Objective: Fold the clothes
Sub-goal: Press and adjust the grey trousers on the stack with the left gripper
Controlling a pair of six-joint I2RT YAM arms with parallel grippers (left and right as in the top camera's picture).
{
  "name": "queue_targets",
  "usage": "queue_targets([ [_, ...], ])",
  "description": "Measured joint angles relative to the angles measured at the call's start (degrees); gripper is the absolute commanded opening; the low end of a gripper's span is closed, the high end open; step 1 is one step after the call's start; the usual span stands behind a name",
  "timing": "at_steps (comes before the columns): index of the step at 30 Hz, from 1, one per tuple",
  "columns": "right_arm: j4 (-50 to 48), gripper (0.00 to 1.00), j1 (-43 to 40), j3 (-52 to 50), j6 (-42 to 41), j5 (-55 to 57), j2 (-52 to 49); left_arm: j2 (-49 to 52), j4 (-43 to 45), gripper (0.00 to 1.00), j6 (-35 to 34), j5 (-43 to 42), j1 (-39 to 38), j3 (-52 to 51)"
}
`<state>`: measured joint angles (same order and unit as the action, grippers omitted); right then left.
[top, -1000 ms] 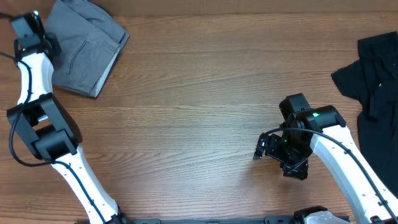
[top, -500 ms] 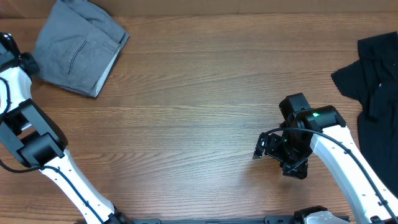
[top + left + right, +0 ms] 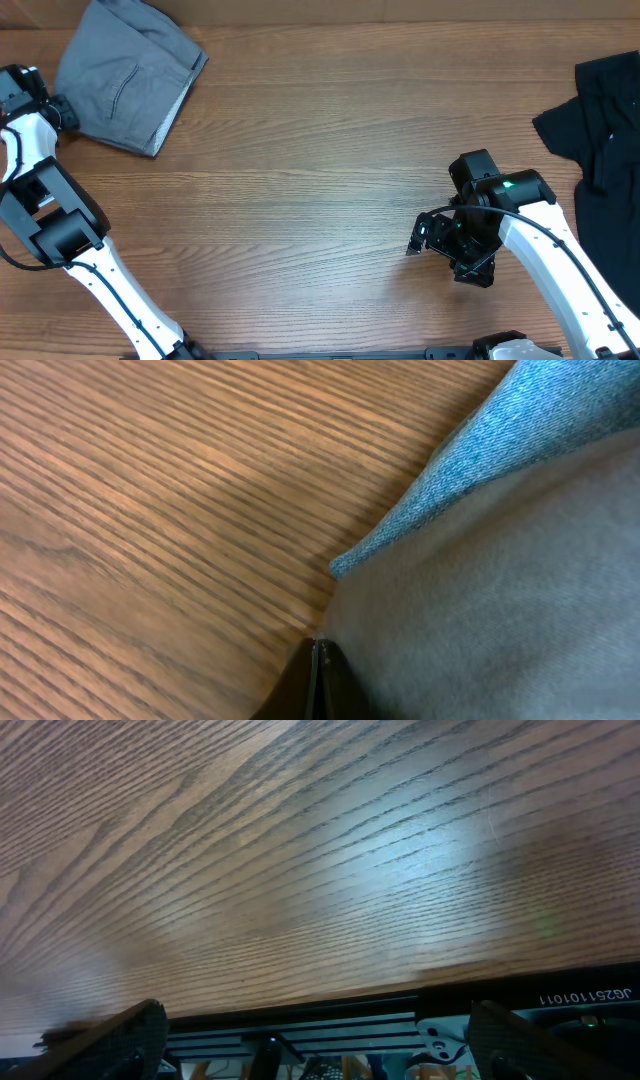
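My left gripper (image 3: pixel 318 660) is closed, tip pressed to tip, right at the edge of the grey shorts (image 3: pixel 500 610); I cannot tell whether any cloth is pinched between them. A second ago that arm lay across the shorts' left side with the wrist up near the far edge; now it sits lower, with the tips against the left corner of the shorts. The right gripper (image 3: pixel 413 240) has not moved: its fingers (image 3: pixel 125 1035) stand wide apart over bare table (image 3: pixel 320 150), holding nothing. The left wrist camera shows a strip of blue denim (image 3: pixel 480 450) poking out from under the grey cloth; overhead a pale blue strip shows along its right edge. Overhead alone shows the black garment (image 3: pixel 605 130) at the far right. The folded shorts lie at the far left corner, long axis slanting from the far edge towards me and slightly left, pocket slit nearly along it.
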<state>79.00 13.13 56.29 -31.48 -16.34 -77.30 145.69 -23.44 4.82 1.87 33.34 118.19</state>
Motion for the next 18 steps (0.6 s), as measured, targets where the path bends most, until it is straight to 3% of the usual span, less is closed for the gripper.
queue_targets([
  [18, -0.6, 1.00, 0.0, 0.0, 0.0, 0.9, 0.0, -1.0, -15.9, 0.04, -0.2, -4.8, -1.9, 3.1],
])
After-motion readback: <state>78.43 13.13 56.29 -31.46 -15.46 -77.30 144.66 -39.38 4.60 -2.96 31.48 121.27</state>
